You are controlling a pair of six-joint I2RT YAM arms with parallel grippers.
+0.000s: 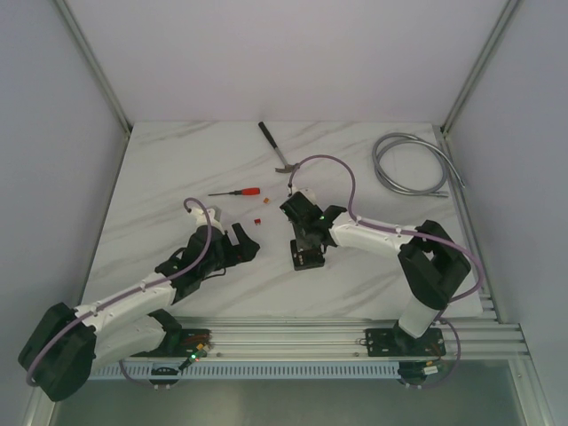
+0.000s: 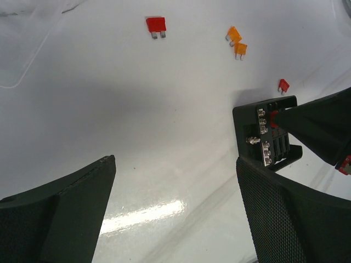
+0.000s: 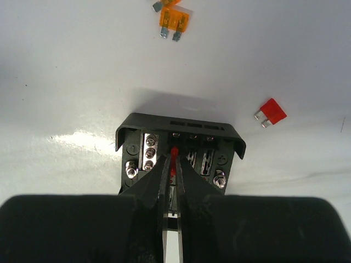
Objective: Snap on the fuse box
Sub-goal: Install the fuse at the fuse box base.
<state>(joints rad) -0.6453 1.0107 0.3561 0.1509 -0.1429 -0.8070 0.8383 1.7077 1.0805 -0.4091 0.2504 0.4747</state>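
Fuse box (image 1: 307,255) sits on the white marbled surface (image 1: 177,169) just in front of the right arm, mid-frame in the top view, open side up, with slots and screw terminals showing. Right end effector (image 3: 174,164) is clenched on a small red fuse (image 3: 174,153), tips right over the middle slots of the box. Fuse is touching or just entering a slot, can't tell which. Left end effector (image 2: 175,203) is released, jaws wide, nothing in them, near the box's left side but apart from it. Loose bits lie on the surface beyond the box: orange fuses (image 3: 173,21) and a spare red fuse (image 3: 271,112)

Handling guess: box looks like light, stiff plastic and will likely skid on the glossy surface when pressed from above, so it wants bracing. Best hold looks like the outer side walls, across the width. Keep off the metal terminals and thin slot ribs. The held fuse is tiny, and its blades could bend if it goes in off-line

Writing: no brand, label or rating readable on the box or fuses, too small and blurred
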